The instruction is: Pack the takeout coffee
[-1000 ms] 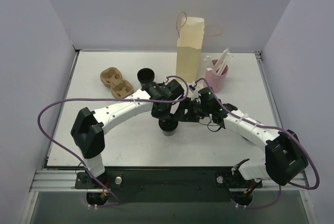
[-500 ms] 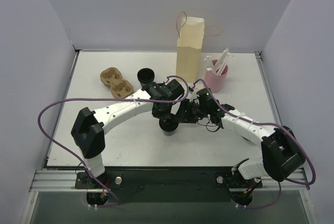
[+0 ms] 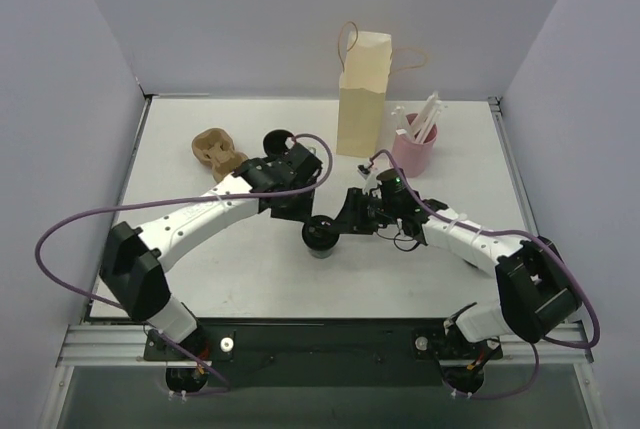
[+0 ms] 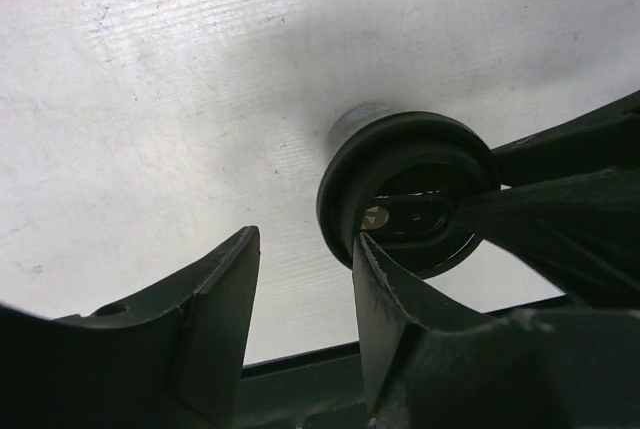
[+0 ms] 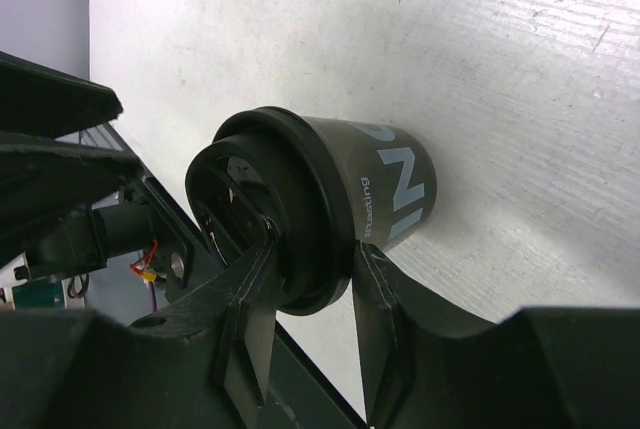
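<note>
Right end effector [image 5: 312, 261]: pinched on the rim of the lid [image 5: 250, 179] of the coffee cup [image 5: 400, 189], which stands upright mid worktop [image 3: 400, 279]. Left end effector [image 4: 305, 279]: spread, empty, just beside it. Recommended: lift straight and level, lest the lid pop off.

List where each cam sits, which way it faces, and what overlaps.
Top: fixed above and behind the robot, looking down on the table; left arm and right arm show whole.
Left wrist: faces down past the open left end effector at the coffee cup.
Right wrist: looks along the right end effector, pinching that cup's rim.
Shared: the cup appears in all three.
</note>
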Robot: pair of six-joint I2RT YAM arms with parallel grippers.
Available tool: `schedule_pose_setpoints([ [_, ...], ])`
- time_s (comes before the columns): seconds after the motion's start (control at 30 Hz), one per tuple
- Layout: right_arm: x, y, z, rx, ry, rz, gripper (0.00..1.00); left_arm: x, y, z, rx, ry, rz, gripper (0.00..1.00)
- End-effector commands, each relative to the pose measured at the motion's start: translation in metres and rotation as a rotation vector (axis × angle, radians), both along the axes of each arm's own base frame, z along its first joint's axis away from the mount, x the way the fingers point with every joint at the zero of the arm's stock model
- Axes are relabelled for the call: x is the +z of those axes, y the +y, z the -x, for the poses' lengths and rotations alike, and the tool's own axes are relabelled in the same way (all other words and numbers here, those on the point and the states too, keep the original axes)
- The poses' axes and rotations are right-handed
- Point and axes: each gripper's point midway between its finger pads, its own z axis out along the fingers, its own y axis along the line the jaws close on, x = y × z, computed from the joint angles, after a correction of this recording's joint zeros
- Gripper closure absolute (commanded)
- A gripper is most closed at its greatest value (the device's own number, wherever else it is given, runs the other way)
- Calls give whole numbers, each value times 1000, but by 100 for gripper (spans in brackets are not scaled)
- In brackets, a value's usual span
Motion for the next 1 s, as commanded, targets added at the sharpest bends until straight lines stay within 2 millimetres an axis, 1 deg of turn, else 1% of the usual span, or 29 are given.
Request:
schedule_pose_setpoints([
  [0.0, -25, -9, 5, 12, 24, 67, 71, 10, -1, -5, -43, -32, 248, 48],
  [0.03, -25, -9, 5, 14, 28, 65, 71, 9, -2, -4, -56, -30, 287, 48],
  [0.07, -26, -9, 5, 15, 28, 66, 71, 16, -4, -2, -74, -45, 344, 46],
  [0.1, -26, -8, 5, 15, 31, 66, 71, 6, -10, 5, -104, -15, 420, 46],
  [0.13, -25, -8, 5, 14, 35, 62, 71, 8, -8, 1, -102, -15, 475, 44],
  [0.17, -25, -8, 5, 10, 33, 63, 71, 11, -9, 2, -110, -26, 520, 44],
  [0.2, -24, -7, 5, 8, 35, 61, 71, 16, -14, -4, -111, -54, 571, 43],
  [0.23, -24, -8, 5, 2, 35, 59, 71, 9, -11, -1, -109, -39, 582, 42],
  [0.27, -24, -7, 5, -1, 38, 55, 71, 9, -12, -1, -114, -45, 594, 41],
  [0.3, -22, -7, 5, -3, 38, 50, 71, 13, -16, -5, -124, -69, 618, 41],
  [0.33, -23, -6, 5, -2, 41, 50, 71, 9, -17, -3, -132, -58, 627, 40],
  [0.37, -21, -5, 5, -5, 42, 40, 71, 12, -21, -5, -145, -76, 648, 39],
  [0.5, -21, -3, 4, -14, 46, 24, 71, 8, -25, -7, -148, -80, 674, 38],
  [0.63, -23, -1, 5, -11, 52, 22, 71, -2, -28, -8, -155, -64, 667, 38],
  [0.73, -25, -3, 5, -17, 55, 26, 72, 0, -26, -8, -154, -70, 665, 38],
  [0.8, -25, -3, 5, -23, 55, 27, 72, 1, -21, -12, -121, -96, 645, 38],
  [0.83, -25, -3, 5, -28, 58, 25, 72, 5, -16, -14, -104, -119, 636, 38],
  [0.87, -25, -3, 5, -32, 59, 23, 73, 4, -11, -14, -74, -116, 613, 38],
  [0.9, -25, -3, 5, -35, 63, 22, 73, 6, -3, -21, -28, -151, 581, 38],
  [0.97, -24, -2, 4, -46, 72, 13, 73, 19, 3, -22, 10, -191, 594, 38],
])
